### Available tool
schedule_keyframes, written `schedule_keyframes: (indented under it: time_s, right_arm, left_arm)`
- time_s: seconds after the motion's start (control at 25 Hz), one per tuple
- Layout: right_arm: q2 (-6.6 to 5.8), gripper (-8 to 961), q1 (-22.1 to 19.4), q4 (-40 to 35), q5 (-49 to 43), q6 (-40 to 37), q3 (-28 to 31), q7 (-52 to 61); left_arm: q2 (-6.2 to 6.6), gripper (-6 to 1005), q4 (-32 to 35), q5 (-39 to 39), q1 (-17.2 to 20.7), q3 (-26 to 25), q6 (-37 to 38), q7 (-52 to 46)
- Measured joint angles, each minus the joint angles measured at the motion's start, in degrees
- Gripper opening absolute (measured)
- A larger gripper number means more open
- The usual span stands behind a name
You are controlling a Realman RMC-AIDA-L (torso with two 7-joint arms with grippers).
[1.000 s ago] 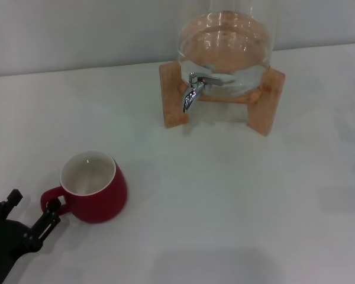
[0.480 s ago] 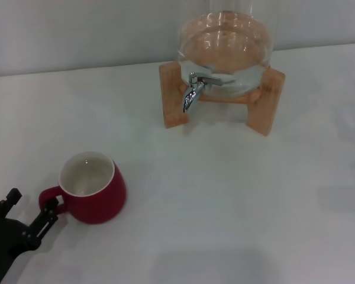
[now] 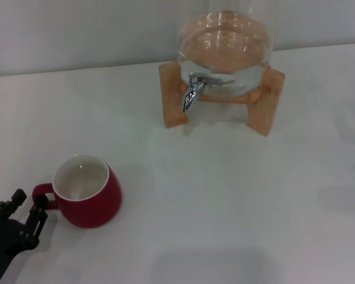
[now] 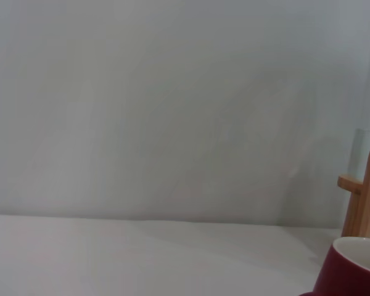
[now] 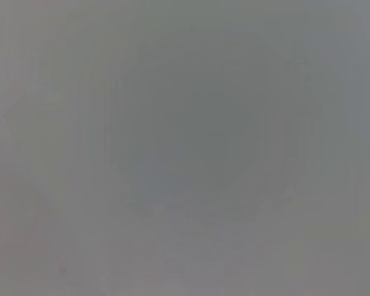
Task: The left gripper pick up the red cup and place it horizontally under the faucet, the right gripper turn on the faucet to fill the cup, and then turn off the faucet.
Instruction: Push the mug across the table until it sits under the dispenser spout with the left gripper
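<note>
The red cup (image 3: 90,198) stands upright on the white table at the front left, white inside showing, its loop handle (image 3: 39,193) pointing left. My left gripper (image 3: 28,205) sits low at the front left corner, open, its two black fingertips on either side of the handle. A corner of the cup (image 4: 351,271) shows in the left wrist view. The chrome faucet (image 3: 192,92) hangs at the back centre, spout down, nothing under it. My right gripper is out of view; the right wrist view is plain grey.
The faucet is fitted to a glass water jar (image 3: 225,47) resting in a wooden stand (image 3: 174,97), whose post (image 4: 365,197) also appears in the left wrist view. The white table (image 3: 225,195) runs from the cup to the stand.
The left gripper's fingers have drawn closer together around the handle. The cup has slid a little to the left and turned, its handle now higher and farther left.
</note>
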Motion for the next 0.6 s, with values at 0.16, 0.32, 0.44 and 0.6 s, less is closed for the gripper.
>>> schedule_keyframes:
  time_s: [0.16, 0.32, 0.44, 0.6]
  right_arm:
    - [0.0, 875, 0.0, 0.0, 0.0, 0.0, 0.0, 0.0]
    - [0.0, 875, 0.1, 0.0, 0.0, 0.0, 0.0, 0.0]
    - [0.0, 875, 0.1, 0.0, 0.0, 0.0, 0.0, 0.0]
    - [0.0, 875, 0.2, 0.0, 0.0, 0.0, 0.0, 0.0]
  left_arm:
    - [0.0, 467, 0.0, 0.0, -0.1, 0.0, 0.0, 0.0]
    - [0.0, 437, 0.0, 0.0, -0.3, 0.0, 0.0, 0.0]
    - [0.0, 435, 0.0, 0.0, -0.4, 0.0, 0.0, 0.0]
    - [0.0, 432, 0.0, 0.0, -0.5, 0.0, 0.0, 0.0]
